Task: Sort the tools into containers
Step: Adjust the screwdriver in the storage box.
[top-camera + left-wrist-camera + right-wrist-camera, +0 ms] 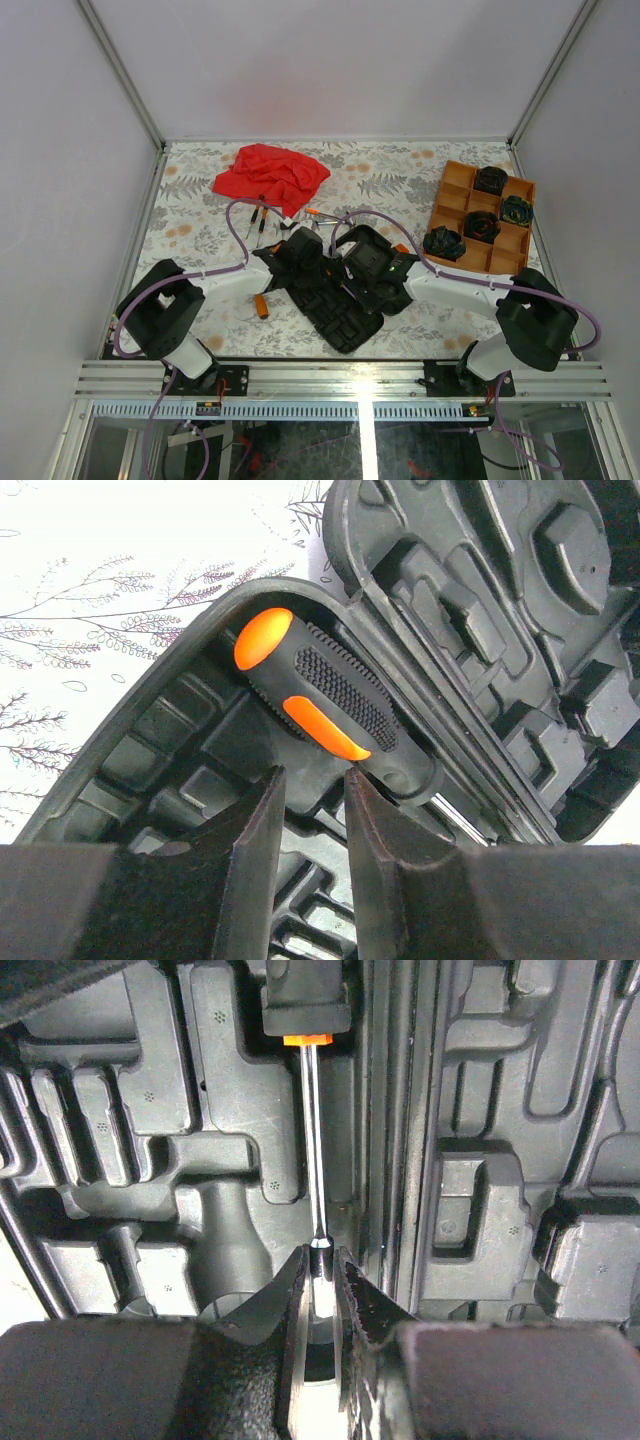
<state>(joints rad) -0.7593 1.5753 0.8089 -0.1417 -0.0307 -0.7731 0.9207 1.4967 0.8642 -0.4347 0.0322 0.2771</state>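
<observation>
Both arms are stretched forward and angled inward, so that the wrists are brought together over the open black ribbed plastic clamshell tool case [345, 325] in the middle of the fern-patterned desk [200, 210]. The left pincer [312, 820] is held released, its fingers slightly parted with nothing between them, just short of the orange-and-black-handled screwdriver [330, 705], which is laid inside the case against its rim. The right pincer [320, 1270] is clenched on that screwdriver's thin steel shaft [313, 1140]. At the far right, dark round coiled bundles [480, 225] are seated in the orange compartment tray [458, 178].
</observation>
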